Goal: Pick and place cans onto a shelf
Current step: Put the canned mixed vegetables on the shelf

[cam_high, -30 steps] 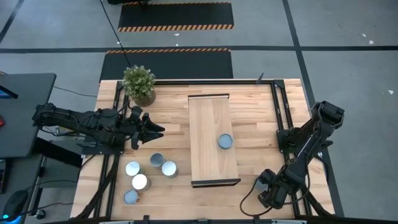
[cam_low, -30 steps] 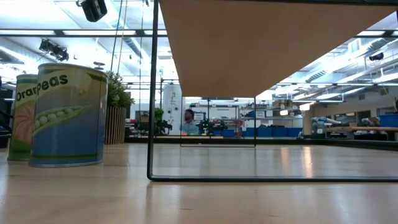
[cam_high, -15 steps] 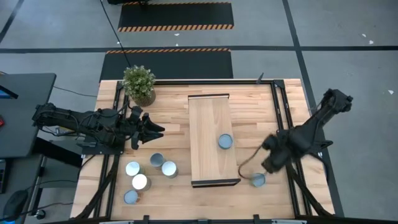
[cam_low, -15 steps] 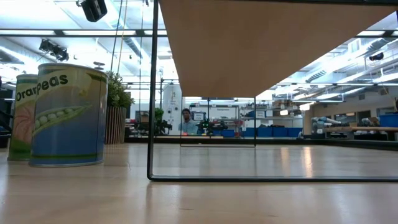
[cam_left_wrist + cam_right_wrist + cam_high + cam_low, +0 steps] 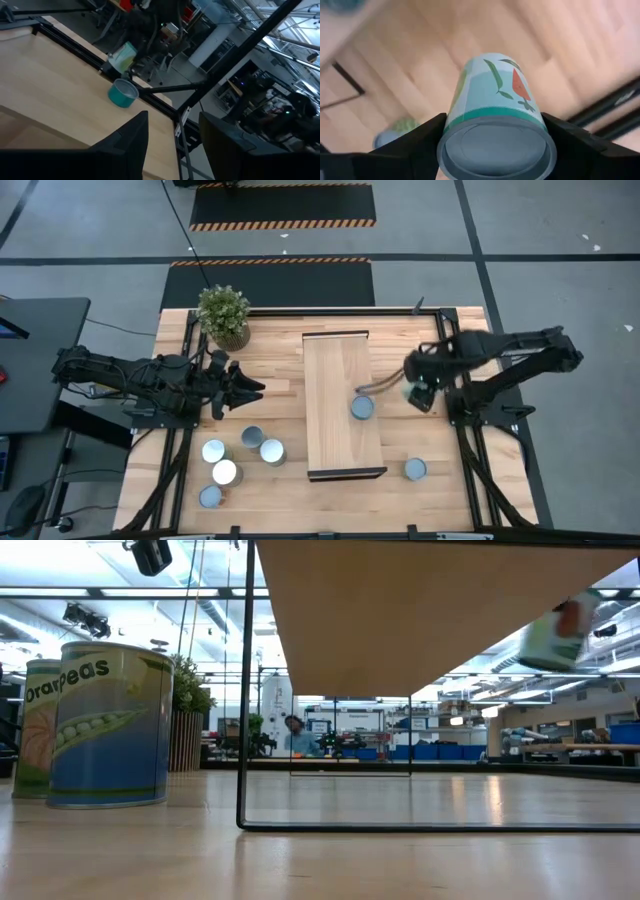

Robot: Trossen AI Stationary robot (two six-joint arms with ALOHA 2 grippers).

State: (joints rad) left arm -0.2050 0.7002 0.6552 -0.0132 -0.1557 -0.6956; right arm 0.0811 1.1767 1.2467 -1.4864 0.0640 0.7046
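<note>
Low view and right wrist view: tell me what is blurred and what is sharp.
Low view: the peas can is sharp; the carried can at upper right is smeared by motion. Right wrist view: the carried can in the right hand is crisp; the tabletop behind is blurred.

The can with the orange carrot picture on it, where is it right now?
The pale green carrot-labelled metal can is up in the air in the right gripper, seen from above just right of the long light-wood shelf, near the silvery-topped can on it.

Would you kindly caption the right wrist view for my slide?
Right gripper holds a carrot-labelled can above the wooden table.
</note>
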